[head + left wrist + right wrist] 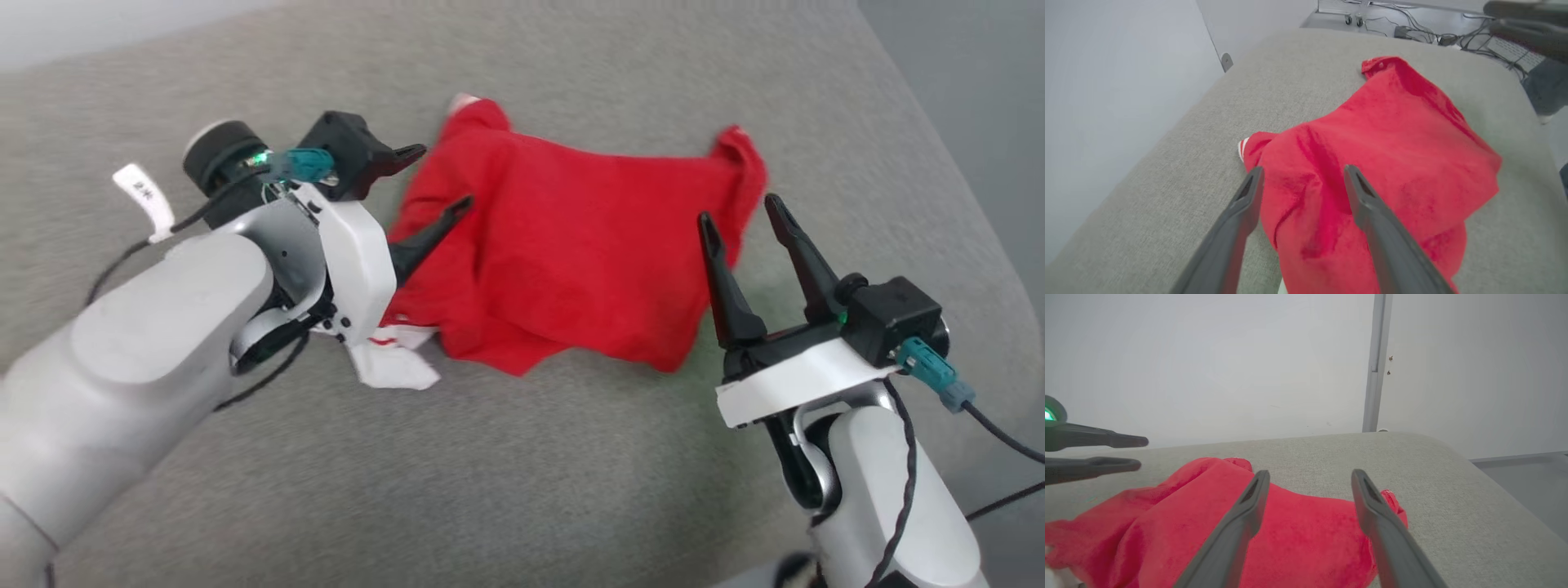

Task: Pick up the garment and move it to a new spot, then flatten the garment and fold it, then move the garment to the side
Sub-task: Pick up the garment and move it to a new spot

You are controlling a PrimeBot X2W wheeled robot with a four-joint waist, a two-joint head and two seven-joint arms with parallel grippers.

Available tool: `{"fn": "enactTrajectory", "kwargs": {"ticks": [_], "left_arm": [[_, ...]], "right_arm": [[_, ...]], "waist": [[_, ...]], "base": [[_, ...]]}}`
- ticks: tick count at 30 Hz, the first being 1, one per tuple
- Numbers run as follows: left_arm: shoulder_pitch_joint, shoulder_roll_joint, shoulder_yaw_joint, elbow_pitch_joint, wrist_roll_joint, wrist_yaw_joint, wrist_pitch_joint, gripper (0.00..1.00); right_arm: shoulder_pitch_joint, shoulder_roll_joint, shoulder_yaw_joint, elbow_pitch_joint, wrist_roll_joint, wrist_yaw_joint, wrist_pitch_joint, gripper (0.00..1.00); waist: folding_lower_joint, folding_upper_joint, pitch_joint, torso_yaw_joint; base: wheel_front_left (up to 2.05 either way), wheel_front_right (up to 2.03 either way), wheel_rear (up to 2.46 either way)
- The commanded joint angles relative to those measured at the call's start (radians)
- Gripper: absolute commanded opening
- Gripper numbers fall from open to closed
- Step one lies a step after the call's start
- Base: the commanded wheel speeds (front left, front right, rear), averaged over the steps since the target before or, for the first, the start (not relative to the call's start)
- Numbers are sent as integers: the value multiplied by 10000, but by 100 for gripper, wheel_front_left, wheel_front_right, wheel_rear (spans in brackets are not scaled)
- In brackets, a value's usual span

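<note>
Head view first: the garment [571,245] lies crumpled in the middle of the grey fabric-covered table [522,490], plain red side up. Its long axis runs left to right, and two red corners poke away from the robot. A white sleeve panel [396,367] with red striping sticks out at the near left, a detail the wrist cameras barely catch. The left pincer [446,174] hangs at the garment's left edge, fingers spread and gripping nothing. The right pincer [737,208] stands at the right edge, also wide open.

On to the left wrist view: the left pincer [1303,168] gapes over the red cloth [1404,134], which stretches away up and to the right. A bit of striped trim [1242,148] peeks out at one corner. Beyond the table, cables [1412,30] lie on the floor, with the right pincer [1490,16] blurred at top right.

Right wrist view: the open right pincer [1310,473] frames the garment [1310,535] running leftward. The left pincer [1142,453] reaches in with its fingers parted, in front of a pale wall [1208,355].
</note>
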Motion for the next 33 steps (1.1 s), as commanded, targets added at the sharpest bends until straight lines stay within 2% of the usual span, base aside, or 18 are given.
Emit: {"fn": "enactTrajectory", "kwargs": {"ticks": [1, 5, 8, 11, 13, 18, 24, 25, 33], "left_arm": [[283, -184, 49, 281, -480, 26, -593, 100], [1077, -678, 561, 1358, -1501, 26, -2096, 100], [2222, -1134, 1186, 2332, -2296, 27, -2824, 100], [3119, -1357, 1745, 2786, -2429, 27, -2945, 100], [3691, -1387, 2654, 2848, -2261, 64, -2962, 100], [5577, -1448, 4864, 2481, -965, 198, -2964, 100], [7883, -1635, 7595, 1430, 737, 461, -2965, 100], [7883, -1635, 7595, 1430, 737, 461, -2965, 100], [10580, -2542, 11110, -679, 3131, 862, -2967, 100]], "right_arm": [[155, -9, -158, 103, -282, -3, -55, 100], [312, -9, -779, 359, -727, -5, -55, 100], [520, -6, -1490, 529, -1182, -5, -53, 100], [704, -3, -1872, 600, -1503, -3, -55, 100], [817, -5, -2003, 641, -1646, -5, -53, 100], [1213, -18, -2342, 726, -1880, -5, -55, 100], [1707, -55, -2578, 700, -1886, -5, -55, 100], [1707, -55, -2578, 700, -1886, -5, -55, 100], [2232, -45, -2852, 491, -1724, -5, -55, 100]], "waist": [[0, 0, -747, 824], [0, 0, -1293, 1566], [0, 0, -1747, 2281], [0, 0, -2033, 2752], [0, 0, -2148, 3022], [0, 0, -2430, 3579], [0, 0, -2672, 3876], [0, 0, -2672, 3876], [0, 0, -2980, 3829]], "base": [[0, 0, 0], [0, 0, 0], [0, 0, 0], [0, 0, 0], [0, 0, 0], [0, 0, 0], [0, 0, 0], [0, 0, 0], [0, 0, 0]]}}
